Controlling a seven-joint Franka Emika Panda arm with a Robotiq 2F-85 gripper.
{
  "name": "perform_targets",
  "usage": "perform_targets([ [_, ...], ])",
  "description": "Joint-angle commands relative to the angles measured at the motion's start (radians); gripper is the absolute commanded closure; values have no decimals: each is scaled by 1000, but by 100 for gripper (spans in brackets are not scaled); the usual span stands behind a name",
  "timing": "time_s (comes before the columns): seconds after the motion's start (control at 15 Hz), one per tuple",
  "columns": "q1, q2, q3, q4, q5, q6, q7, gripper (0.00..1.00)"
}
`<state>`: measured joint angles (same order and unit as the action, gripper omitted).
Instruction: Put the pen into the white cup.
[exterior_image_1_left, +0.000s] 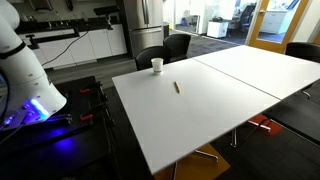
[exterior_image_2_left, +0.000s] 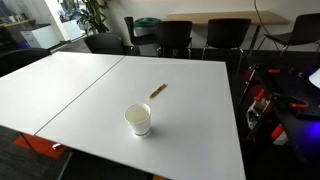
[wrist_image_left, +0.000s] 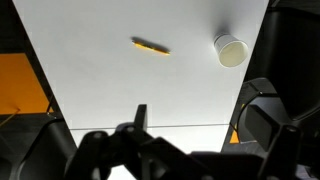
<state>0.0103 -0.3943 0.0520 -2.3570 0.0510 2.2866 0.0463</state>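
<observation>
Closest to the wrist camera, a dark, blurred gripper (wrist_image_left: 140, 128) along the lower edge of the frame, with two fingers poking up clear of the mass; the jaws stand wide open. Hovering high over the white worktop (wrist_image_left: 100, 90), well apart from both task items. Farther up the wrist view, the pen (wrist_image_left: 150, 47), thin and brownish-orange, lying flat on the bare surface, nearly crosswise to the frame. Off to its right at about the same depth, the white cup (wrist_image_left: 231, 50), close to the worktop's side edge, not touching the pen. In an exterior view, the white cup (exterior_image_2_left: 139, 120) in the foreground, upright, mouth open to the top, and just past it, a little to the right, the pen (exterior_image_2_left: 158, 91), flat and at a slant, apart from the cup and outside it. Same worktop (exterior_image_2_left: 80, 85) here split by a seam into two slabs, with dark chairs (exterior_image_2_left: 176, 35) lined up behind the far edge. In an exterior view from the opposite side, the order reversed: the pen (exterior_image_1_left: 177, 88) nearer, the white cup (exterior_image_1_left: 157, 65) beyond it, near the far rim of the worktop (exterior_image_1_left: 220, 110). At the left margin, the white robot arm (exterior_image_1_left: 25, 70), standing off the worktop's corner; behind the cup, more dark chairs (exterior_image_1_left: 165, 48).
</observation>
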Motion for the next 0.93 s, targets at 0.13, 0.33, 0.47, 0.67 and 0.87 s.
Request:
perform_targets([
  [0.13, 23, 105, -90, 9, 24, 151, -233, 0],
  [0.33, 37, 176, -133, 7, 57, 219, -400, 0],
  [0.47, 49, 217, -156, 5, 98, 235, -521, 0],
  [0.67, 51, 272, -176, 2, 183, 237, -706, 0],
  [0.87, 33, 329, -174, 1, 254, 218, -891, 0],
])
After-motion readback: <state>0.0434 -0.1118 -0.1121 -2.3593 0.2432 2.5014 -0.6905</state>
